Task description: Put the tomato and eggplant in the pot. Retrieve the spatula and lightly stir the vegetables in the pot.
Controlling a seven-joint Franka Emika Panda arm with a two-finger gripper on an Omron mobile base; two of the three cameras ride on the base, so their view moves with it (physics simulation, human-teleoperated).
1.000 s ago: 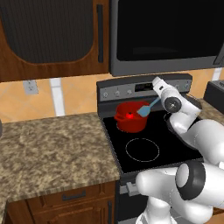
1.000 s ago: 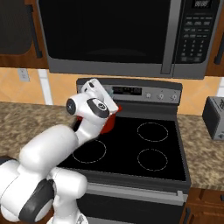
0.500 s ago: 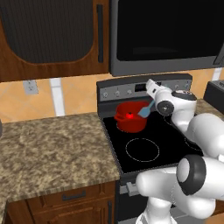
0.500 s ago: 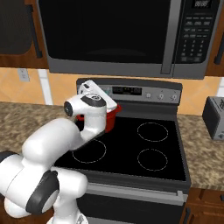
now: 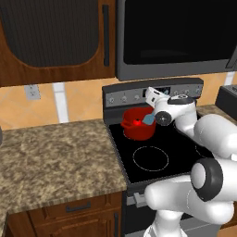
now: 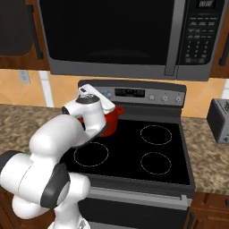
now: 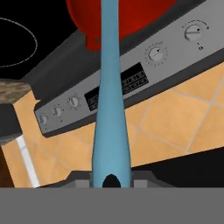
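While fingers (image 7: 111,183) pinch slim blue spatula (image 7: 111,100) handle | blade inside squat glossy red pot (image 5: 137,125) | round tomato (image 5: 136,122) within

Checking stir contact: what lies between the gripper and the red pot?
The light blue long-handled spatula spans from the gripper to the squat red pot, per hand view.

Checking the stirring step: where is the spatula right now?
The spatula is held in the claw over the stove's back left burner, its blade end reaching into the red pot, near the tomato.
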